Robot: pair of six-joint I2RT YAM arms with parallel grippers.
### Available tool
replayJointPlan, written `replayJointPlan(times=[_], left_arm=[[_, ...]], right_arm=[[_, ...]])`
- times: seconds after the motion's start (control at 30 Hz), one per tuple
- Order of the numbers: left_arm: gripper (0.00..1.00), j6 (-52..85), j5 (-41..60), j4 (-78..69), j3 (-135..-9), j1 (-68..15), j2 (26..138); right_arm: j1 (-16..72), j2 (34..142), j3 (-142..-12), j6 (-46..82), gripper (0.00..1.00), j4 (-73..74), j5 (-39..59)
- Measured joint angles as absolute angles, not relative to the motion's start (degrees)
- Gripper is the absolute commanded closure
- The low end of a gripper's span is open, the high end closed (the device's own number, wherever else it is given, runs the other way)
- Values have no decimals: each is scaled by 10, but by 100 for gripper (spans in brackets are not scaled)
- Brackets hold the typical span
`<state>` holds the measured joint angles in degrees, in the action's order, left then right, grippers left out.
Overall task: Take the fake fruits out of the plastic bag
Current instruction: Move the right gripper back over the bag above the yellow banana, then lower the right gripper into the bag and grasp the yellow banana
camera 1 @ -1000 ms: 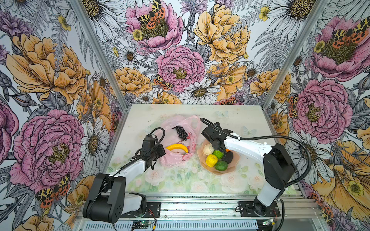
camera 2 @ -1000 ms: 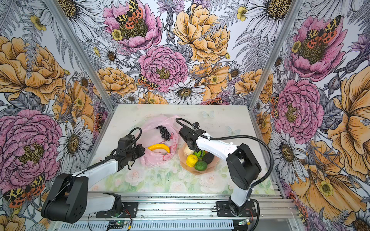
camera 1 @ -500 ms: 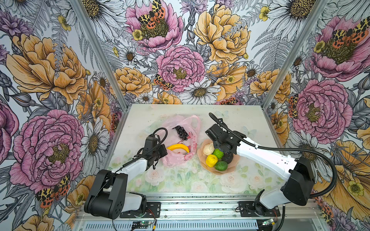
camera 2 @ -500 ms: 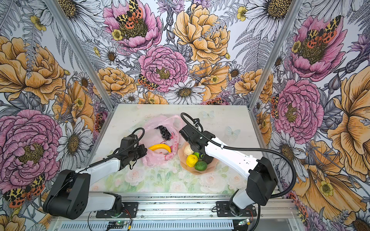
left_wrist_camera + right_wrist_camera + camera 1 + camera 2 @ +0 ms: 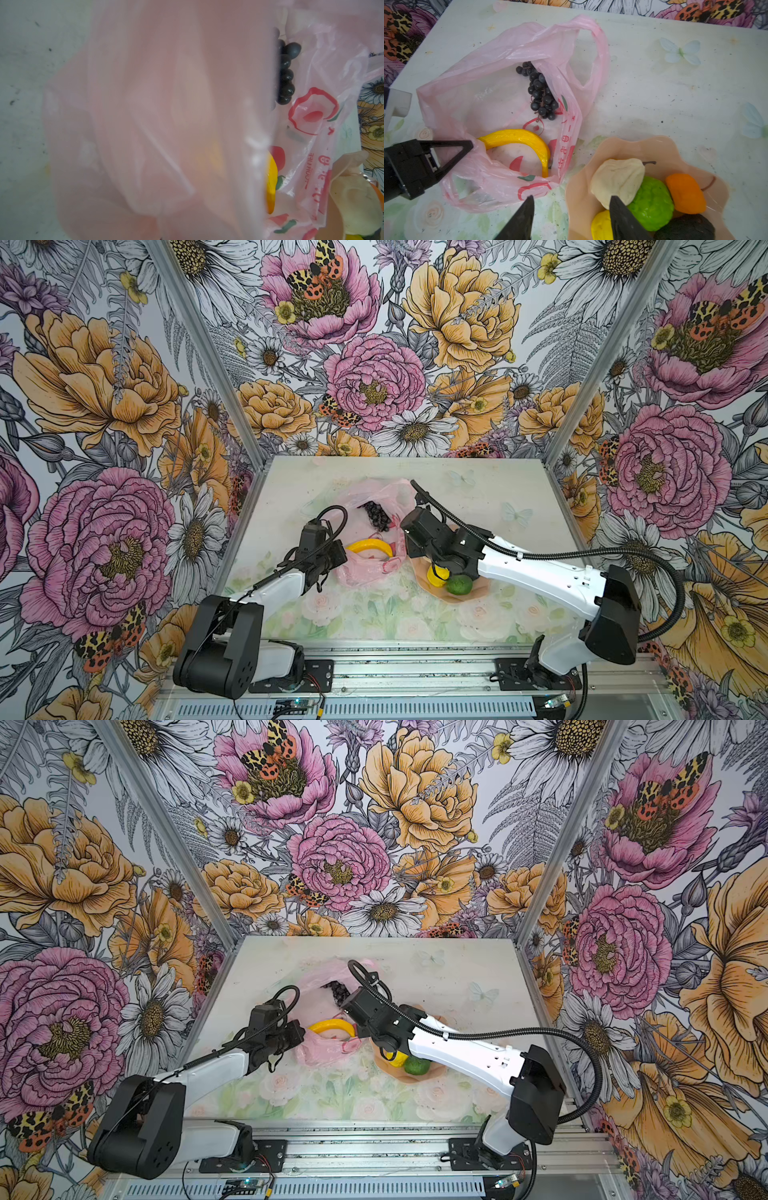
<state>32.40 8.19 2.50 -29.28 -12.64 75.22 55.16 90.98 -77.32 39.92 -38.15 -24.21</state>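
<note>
Both top views are lit brightly and evenly from above, and only soft, faint shadows are cast on the pale floral tabletop [image 5: 374, 614] beside the thin translucent pale-pink plastic bag [image 5: 365, 572]. In the left wrist view the bag's film is held close to the lens and rendered as a milky, unfocused blur; the dark grape bunch [image 5: 287, 74] behind it is resolved more clearly. The right wrist view is crisp, with small glare streaks seen on the long yellow plastic banana [image 5: 519, 136] inside the bag and on the bag's creases.
</note>
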Motion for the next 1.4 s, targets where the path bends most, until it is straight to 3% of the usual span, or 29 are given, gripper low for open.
replayJointPlan(times=[0.4, 0.63, 0.97, 1.23, 1.4], left_arm=[[100, 324, 78, 28, -293, -145, 740], [100, 323, 67, 32, -293, -145, 720], [100, 319, 64, 32, -293, -145, 720], [100, 315, 64, 32, -293, -145, 721], [100, 315, 64, 32, -293, -145, 724]], right_arm=[[515, 1089, -902, 378, 40, -337, -110], [468, 1139, -917, 338, 34, -336, -42], [477, 1181, -922, 288, 31, -340, -17], [478, 1244, -995, 328, 37, -350, -51], [480, 1256, -1037, 331, 32, -342, -59]])
